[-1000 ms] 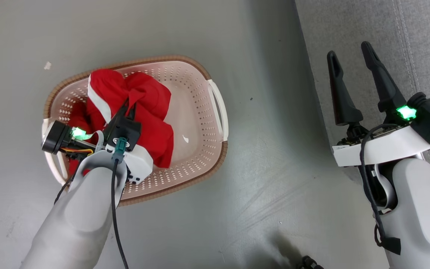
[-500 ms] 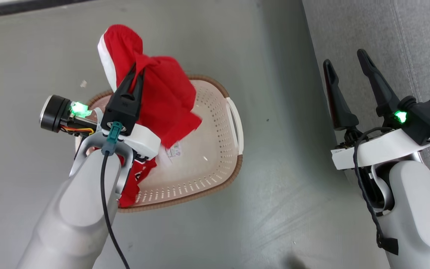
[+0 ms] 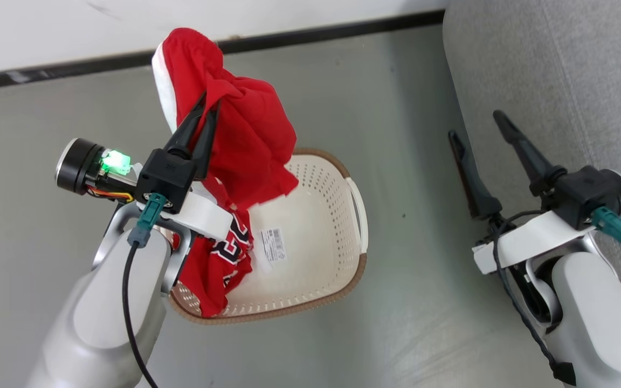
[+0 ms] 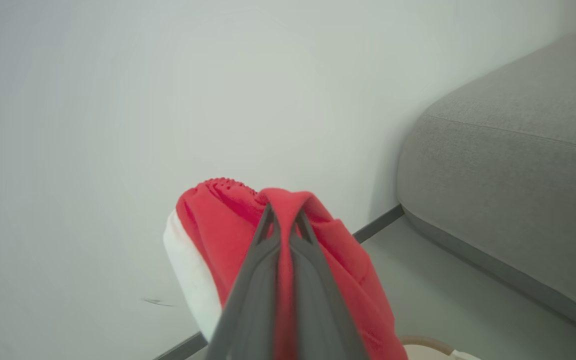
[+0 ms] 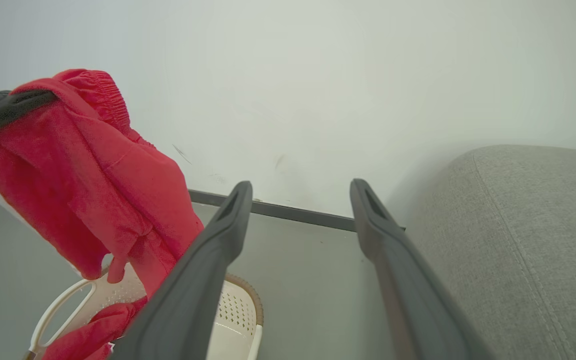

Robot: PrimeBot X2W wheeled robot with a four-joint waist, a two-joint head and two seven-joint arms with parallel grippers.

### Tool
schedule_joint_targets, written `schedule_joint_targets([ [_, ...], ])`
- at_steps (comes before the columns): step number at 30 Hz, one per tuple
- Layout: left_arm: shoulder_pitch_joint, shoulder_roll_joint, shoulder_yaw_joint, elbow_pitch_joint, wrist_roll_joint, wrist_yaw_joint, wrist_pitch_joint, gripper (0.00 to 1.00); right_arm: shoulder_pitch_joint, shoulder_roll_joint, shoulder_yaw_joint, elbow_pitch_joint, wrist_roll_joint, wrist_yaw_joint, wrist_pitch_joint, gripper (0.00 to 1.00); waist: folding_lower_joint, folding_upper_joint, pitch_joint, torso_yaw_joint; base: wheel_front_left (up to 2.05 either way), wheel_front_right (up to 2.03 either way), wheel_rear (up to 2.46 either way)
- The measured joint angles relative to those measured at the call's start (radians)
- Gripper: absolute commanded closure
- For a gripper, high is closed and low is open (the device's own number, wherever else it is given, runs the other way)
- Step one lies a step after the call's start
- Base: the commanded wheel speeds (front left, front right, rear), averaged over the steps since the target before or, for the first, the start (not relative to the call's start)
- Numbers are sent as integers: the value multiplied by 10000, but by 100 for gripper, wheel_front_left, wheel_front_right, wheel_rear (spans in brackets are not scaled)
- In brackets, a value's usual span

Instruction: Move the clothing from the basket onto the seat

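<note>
Progress of transfer: a bright red soft fabric garment with white trim (image 3: 246, 134) hangs from the left gripper (image 3: 211, 101), whose fingers are closed almost tip to tip on a bunched fold of the cloth. The garment is held above the oval cream-white perforated plastic basket with brown woven-look rim (image 3: 316, 269) and appears clear of it, though its lowest hem hangs near a white side handle in the right wrist view. A second piece, a red jersey with black-and-white lettering (image 3: 219, 264), lies crumpled at the basket's left end, partly hidden behind the left wrist; beside it a barcode sticker (image 3: 273, 245) shows on the bare basket floor. The large grey woven-fabric upholstered sofa (image 3: 558, 81) stands to the robot's right, and no garment lies on the part of it in view. The right gripper (image 3: 476, 124) hovers by the sofa's edge, its fingers spread wide with nothing between them.

By judgement the task is at an early stage: one garment is in the air and none is delivered. What remains is to carry it across to the sofa, release it, and return for the jersey.

Setting: the basket stands on a smooth grey floor (image 3: 397, 334) with a slight sheen, near the sofa but apart from it, with a strip of floor between. A white wall (image 3: 73, 27) bearing faint scuffs closes the far side, edged at its foot by a dark skirting strip (image 3: 316, 33); the sofa's rounded corner lies near that wall.
</note>
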Motion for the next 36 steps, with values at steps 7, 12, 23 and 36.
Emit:
schedule_joint_targets([
  [7,0,169,-142,-587,-102,-527,0,100,40,-562,823,500,-36,0,0,0,0,0,-782,210,0,0,0],
  [12,1,234,-318,-826,-236,-940,249,100,40,-1011,1557,1037,-33,2,0,0,0,0,-1448,380,0,0,0],
  [23,836,247,-479,-1162,-713,-1220,846,100,31,-1183,2533,1812,387,2,0,0,0,0,-2614,734,0,0,0],
  [36,1005,198,-1001,-2115,-809,-1569,1453,100,-221,-1101,4266,2757,1147,2,0,0,-1,1,-3793,1330,0,0,0],
])
